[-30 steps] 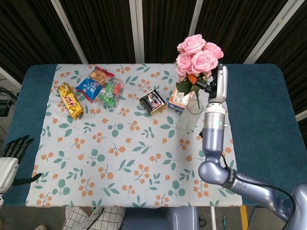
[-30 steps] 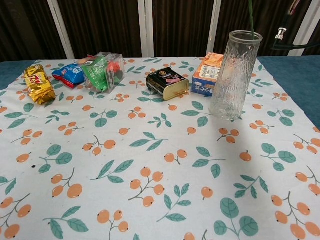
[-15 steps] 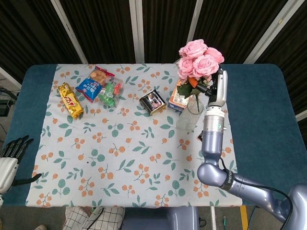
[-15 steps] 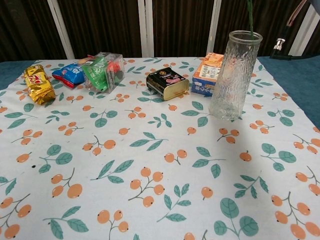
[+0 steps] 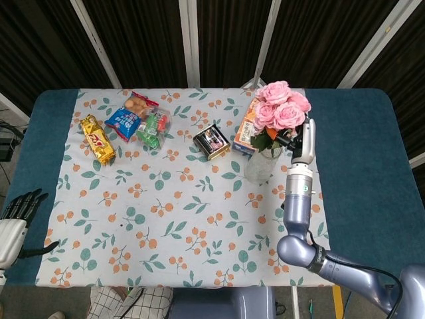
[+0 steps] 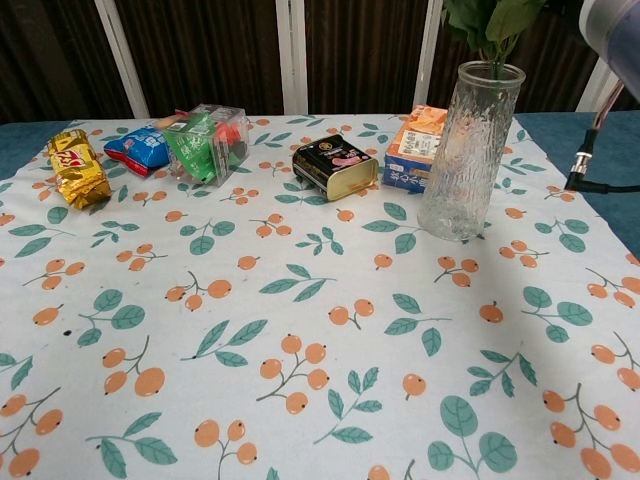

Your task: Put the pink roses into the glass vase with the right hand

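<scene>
The pink roses (image 5: 282,106) stand over the glass vase (image 5: 261,164) at the table's right side, their stems reaching down into its mouth. My right hand (image 5: 292,135) grips the bunch just under the blooms and is plainly visible to the right of them, with the forearm upright beside the vase. In the chest view the vase (image 6: 468,150) stands upright with green leaves (image 6: 490,18) above its rim and stems inside. My left hand (image 5: 17,214) hangs off the front left table edge, fingers spread and holding nothing.
An orange carton (image 5: 245,130) lies just behind the vase, with a black tin (image 5: 212,141) to its left. At the far left lie a gold packet (image 5: 97,139), a blue packet (image 5: 123,119) and a clear pack (image 5: 153,128). A floral cloth (image 5: 166,219) covers the table.
My right hand has lowered the roses, so the blooms sit closer to the vase rim and the leaves now show at the vase mouth in the chest view. The left hand has not moved.
</scene>
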Controlling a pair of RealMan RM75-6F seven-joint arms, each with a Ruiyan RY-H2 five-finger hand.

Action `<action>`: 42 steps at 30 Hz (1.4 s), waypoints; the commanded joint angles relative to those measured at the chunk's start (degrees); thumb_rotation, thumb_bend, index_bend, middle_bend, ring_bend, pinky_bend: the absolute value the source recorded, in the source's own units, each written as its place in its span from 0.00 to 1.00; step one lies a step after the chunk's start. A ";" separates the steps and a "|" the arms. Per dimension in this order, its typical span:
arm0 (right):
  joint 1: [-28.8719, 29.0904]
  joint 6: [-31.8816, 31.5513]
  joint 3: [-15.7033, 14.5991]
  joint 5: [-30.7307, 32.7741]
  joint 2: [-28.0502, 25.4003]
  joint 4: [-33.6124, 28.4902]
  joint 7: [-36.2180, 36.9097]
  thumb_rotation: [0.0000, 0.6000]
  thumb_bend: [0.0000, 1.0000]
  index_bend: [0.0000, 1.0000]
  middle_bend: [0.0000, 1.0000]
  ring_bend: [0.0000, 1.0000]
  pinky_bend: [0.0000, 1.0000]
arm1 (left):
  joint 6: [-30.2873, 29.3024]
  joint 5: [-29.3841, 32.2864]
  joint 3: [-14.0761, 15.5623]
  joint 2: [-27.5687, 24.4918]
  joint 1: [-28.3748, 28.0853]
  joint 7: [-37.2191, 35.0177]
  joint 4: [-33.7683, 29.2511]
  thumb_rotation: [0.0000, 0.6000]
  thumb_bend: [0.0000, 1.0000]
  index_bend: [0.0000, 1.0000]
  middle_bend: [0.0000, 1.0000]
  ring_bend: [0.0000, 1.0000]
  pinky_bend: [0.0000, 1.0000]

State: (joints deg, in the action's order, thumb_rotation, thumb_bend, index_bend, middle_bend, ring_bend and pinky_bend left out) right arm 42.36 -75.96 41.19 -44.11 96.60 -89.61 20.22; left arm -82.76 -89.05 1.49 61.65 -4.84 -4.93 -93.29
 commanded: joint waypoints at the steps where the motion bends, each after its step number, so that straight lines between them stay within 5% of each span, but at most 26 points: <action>1: -0.59 0.40 -0.68 -0.28 0.21 0.15 -0.03 1.00 0.29 0.45 0.45 0.42 0.24 | 0.13 0.11 -0.02 0.00 -0.04 0.00 -0.05 1.00 0.00 0.00 0.00 0.00 0.00; 18: -2.97 1.29 -1.99 -0.66 0.07 -0.99 -1.88 1.00 0.29 0.41 0.45 0.39 0.24 | 0.37 -0.10 0.22 -0.30 -0.07 -0.50 -0.50 1.00 0.00 0.00 0.00 0.00 0.00; 28: -4.41 1.56 -3.19 -1.97 -1.40 -3.39 -3.93 1.00 0.29 0.01 0.08 0.06 0.10 | 0.28 -0.22 0.28 -0.34 -0.02 -0.54 -0.60 1.00 0.00 0.00 0.00 0.00 0.00; 31: -5.20 1.77 -4.05 -2.57 -2.12 -4.56 -4.48 1.00 0.29 0.00 0.01 0.00 0.05 | 0.27 -0.16 0.26 -0.36 -0.01 -0.63 -0.68 1.00 0.00 0.00 0.00 0.00 0.00; 42: -8.71 3.30 -7.45 -2.94 -6.51 -11.28 -7.68 1.00 0.29 0.00 0.00 0.00 0.00 | 0.23 -0.42 0.43 -0.42 0.05 -0.63 -0.93 1.00 0.00 0.00 0.00 0.00 0.00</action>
State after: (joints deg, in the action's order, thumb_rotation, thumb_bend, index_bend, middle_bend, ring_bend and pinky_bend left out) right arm 34.43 -73.02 34.60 -47.04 90.93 -99.87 13.18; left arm -82.53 -89.46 1.91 61.23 -4.80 -5.56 -94.21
